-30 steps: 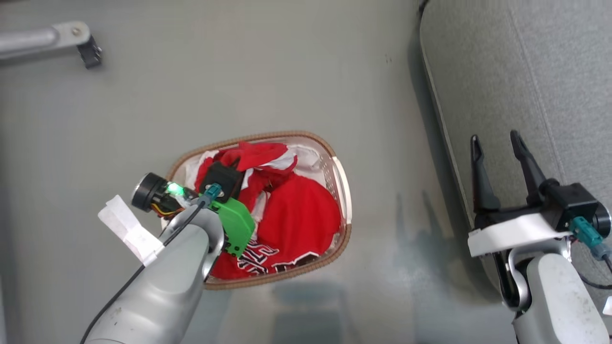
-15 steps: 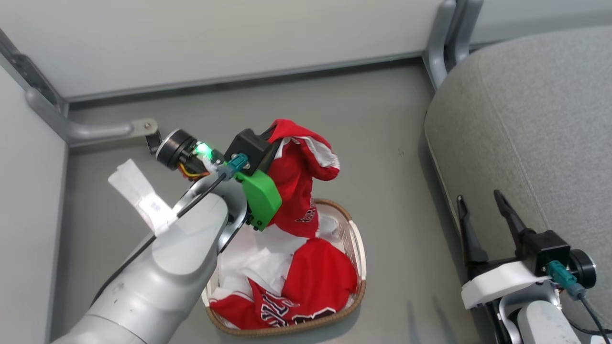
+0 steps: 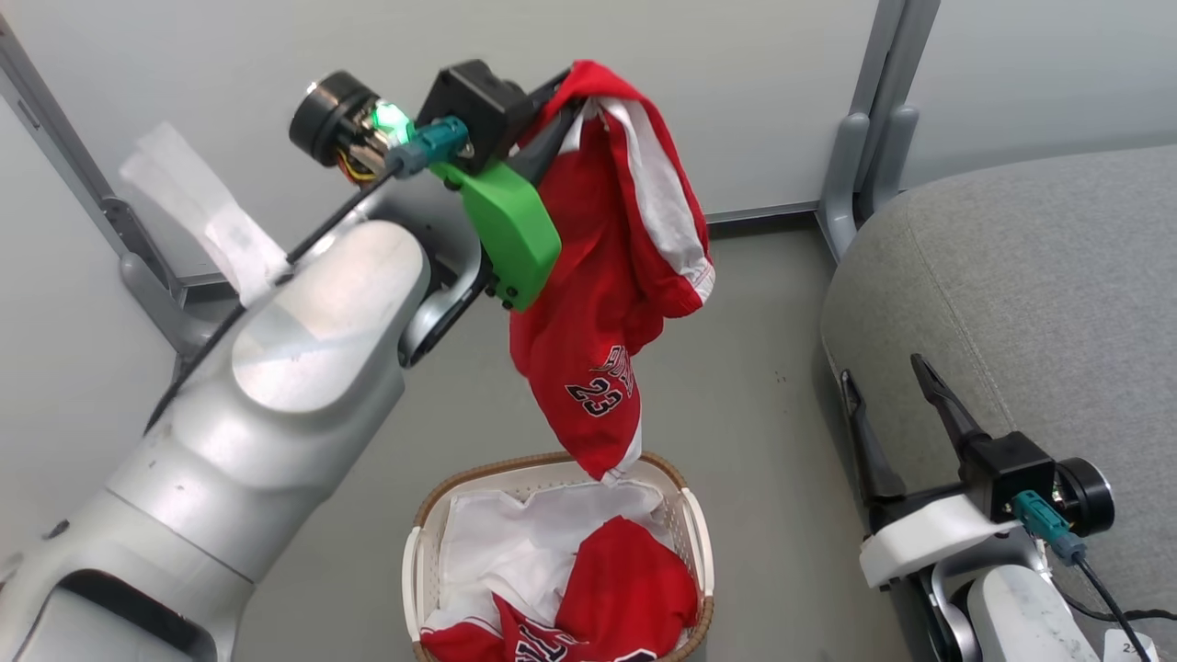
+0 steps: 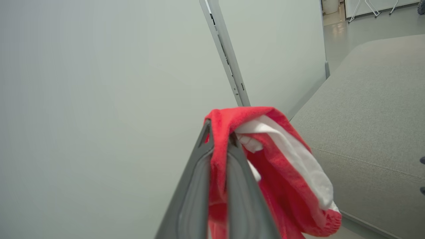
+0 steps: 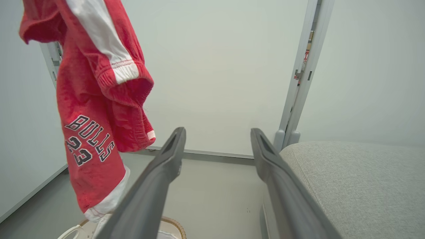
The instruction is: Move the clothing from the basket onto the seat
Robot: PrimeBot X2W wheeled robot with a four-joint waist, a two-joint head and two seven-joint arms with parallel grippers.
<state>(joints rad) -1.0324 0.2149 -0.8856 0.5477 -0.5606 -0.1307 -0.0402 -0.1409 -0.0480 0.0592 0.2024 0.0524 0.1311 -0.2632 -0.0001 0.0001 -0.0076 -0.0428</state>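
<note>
My left end effector point(image 3: 556, 99) is raised high, over the floor point(image 3: 763, 414) and above the basket point(image 3: 688, 529), with its two fingers pinched shut on a fold at the top of a red garment point(image 3: 607, 276). In the left wrist view the red cloth is squeezed between the fingers of the left end effector point(image 4: 219, 129) and spills over to the right, a white stripe showing. The red garment point(image 5: 96, 109) hangs straight down from that grip. Its lowest hem, trimmed in white, reaches the far rim of the basket, and I cannot tell whether it touches. The seat point(image 3: 1011, 276) lies well to the right of it.

My right end effector point(image 3: 881, 370) is low at the seat's near edge, its fingers spread wide with nothing between them.

The writing point(image 5: 88, 139) on the hanging cloth reads "BULLS" over "23", black letters edged in white. More red clothing point(image 3: 625, 588) lies in the basket on the white liner point(image 3: 515, 542). It carries similar black-and-white lettering, but the picture's edge cuts it off and I cannot read it.
</note>
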